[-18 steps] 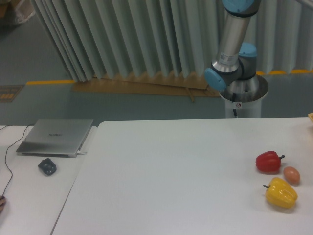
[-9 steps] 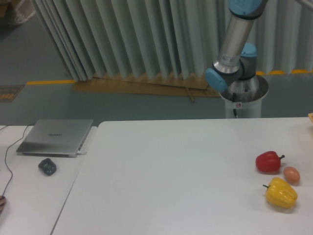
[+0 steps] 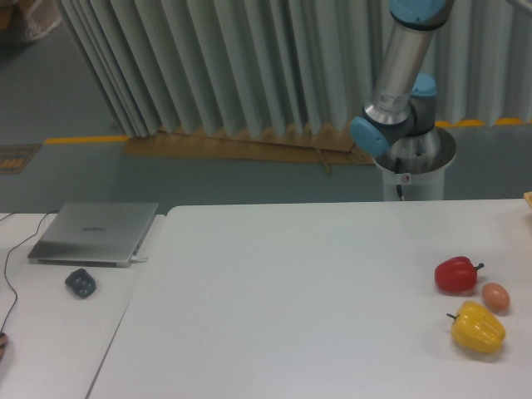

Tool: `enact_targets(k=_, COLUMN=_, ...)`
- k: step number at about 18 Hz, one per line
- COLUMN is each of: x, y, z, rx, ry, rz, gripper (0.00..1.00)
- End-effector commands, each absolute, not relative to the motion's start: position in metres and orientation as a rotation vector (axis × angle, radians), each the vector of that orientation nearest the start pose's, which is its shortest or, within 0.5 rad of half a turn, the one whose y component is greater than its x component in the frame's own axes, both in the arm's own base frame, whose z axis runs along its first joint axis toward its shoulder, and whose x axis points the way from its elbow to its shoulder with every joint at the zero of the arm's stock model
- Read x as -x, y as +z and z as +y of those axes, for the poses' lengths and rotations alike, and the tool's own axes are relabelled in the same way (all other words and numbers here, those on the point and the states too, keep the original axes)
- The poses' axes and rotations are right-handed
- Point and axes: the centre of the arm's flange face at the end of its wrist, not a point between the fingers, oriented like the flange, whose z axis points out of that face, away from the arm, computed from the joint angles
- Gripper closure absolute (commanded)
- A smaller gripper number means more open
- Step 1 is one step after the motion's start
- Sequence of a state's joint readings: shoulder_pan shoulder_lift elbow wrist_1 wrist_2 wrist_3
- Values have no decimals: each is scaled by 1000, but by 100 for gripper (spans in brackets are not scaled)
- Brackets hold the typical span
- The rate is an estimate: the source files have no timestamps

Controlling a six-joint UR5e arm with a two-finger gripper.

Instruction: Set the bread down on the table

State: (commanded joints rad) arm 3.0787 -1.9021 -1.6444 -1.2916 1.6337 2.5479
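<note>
Gripper: out of frame, so we cannot tell jaw state | Arm (image 3: 401,75): we see lower links only | Bread: we cannot locate it | Table (image 3: 291,299): carries red pepper (image 3: 456,275), egg (image 3: 495,297), yellow pepper (image 3: 478,327).

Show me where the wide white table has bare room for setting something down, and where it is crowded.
The table is bare from its left edge beside the side desk across the middle. It is crowded only at the right, where the red pepper, egg and yellow pepper cluster. The laptop and mouse sit on the side desk.
</note>
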Motion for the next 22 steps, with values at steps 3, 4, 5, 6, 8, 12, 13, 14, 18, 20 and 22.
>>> enact_targets(k=3, x=579, y=295, z=157, rx=2722, ry=-224, rz=1546, gripper=0)
enact_targets(k=4, x=580, y=295, z=156, rx=2717, ry=-226, rz=1552, gripper=0)
enact_targets(k=5, x=580, y=293, z=155, rx=2704, ry=-228, rz=1572, gripper=0)
enact_targets(k=6, x=581, y=291, z=152, rx=2695, ry=-230, rz=1578, gripper=0)
enact_targets(k=8, x=584, y=284, z=149, rx=2689, ry=-240, rz=1578, gripper=0)
enact_targets(k=12, x=587, y=271, z=150, rx=2681, ry=-262, rz=1571, gripper=0)
enact_targets(k=13, x=588, y=269, z=150, rx=2680, ry=-264, rz=1570, gripper=0)
enact_targets(k=14, x=589, y=268, z=149, rx=2679, ry=-268, rz=1567, gripper=0)
enact_targets(k=18, x=590, y=271, z=149, rx=2682, ry=-258, rz=1571, gripper=8)
enact_targets(k=20, x=591, y=273, z=149, rx=2683, ry=-255, rz=1575, gripper=69)
enact_targets(k=22, x=592, y=276, z=148, rx=2687, ry=-248, rz=1577, gripper=69)
